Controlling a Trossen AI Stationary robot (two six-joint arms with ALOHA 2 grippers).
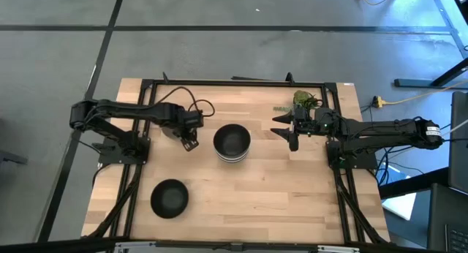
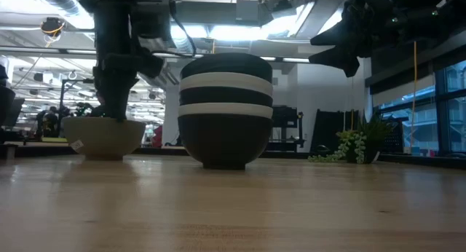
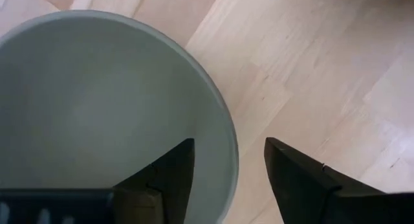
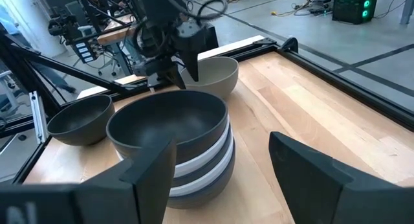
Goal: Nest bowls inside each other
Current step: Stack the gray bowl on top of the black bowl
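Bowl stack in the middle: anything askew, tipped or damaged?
Nothing stands out. The stack sits level and upright; black and white rims run parallel. The grey-green bowl and lone black bowl stand upright, apart from it.

Ceiling lamps behind my work blaze white in the low view, so the stacked bowls stand backlit and dark, with a faint sheen on the table. From above, light is even and shadows soft. My left wrist's fingers blur close up.
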